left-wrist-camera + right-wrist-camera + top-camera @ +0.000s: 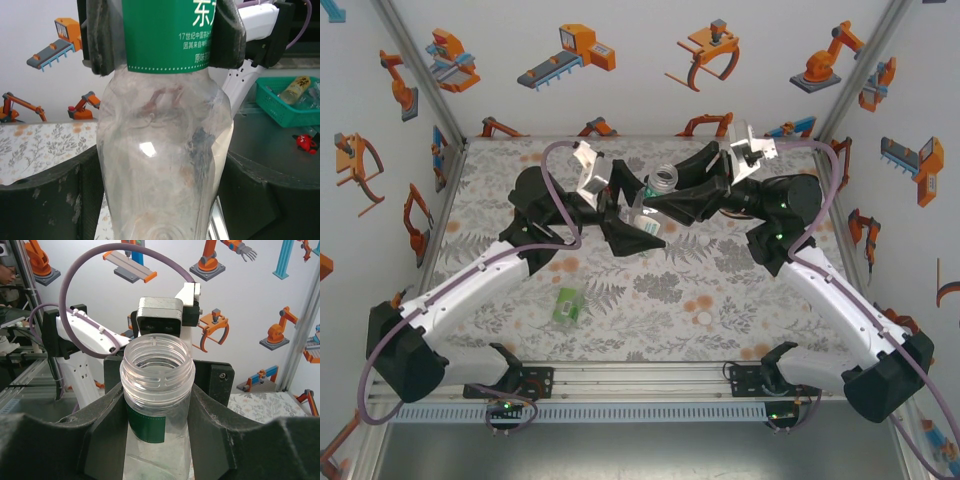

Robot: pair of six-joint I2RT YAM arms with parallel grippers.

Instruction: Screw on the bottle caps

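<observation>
The right gripper (157,397) clamps the green-labelled bottle (157,357) just below its threaded neck, the mouth open and uncapped above the jaws. The left gripper (162,170) is closing on the clear lower body of the same bottle, a jaw to either side, with the right gripper's pair on the label beyond. A second small green bottle (567,305) lies on the floral table (720,300), well apart from both grippers, toward the arms' bases.

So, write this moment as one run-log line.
green-labelled bottle: uncapped | right end effector: shut below its neck | left end effector: closing on its body
</observation>
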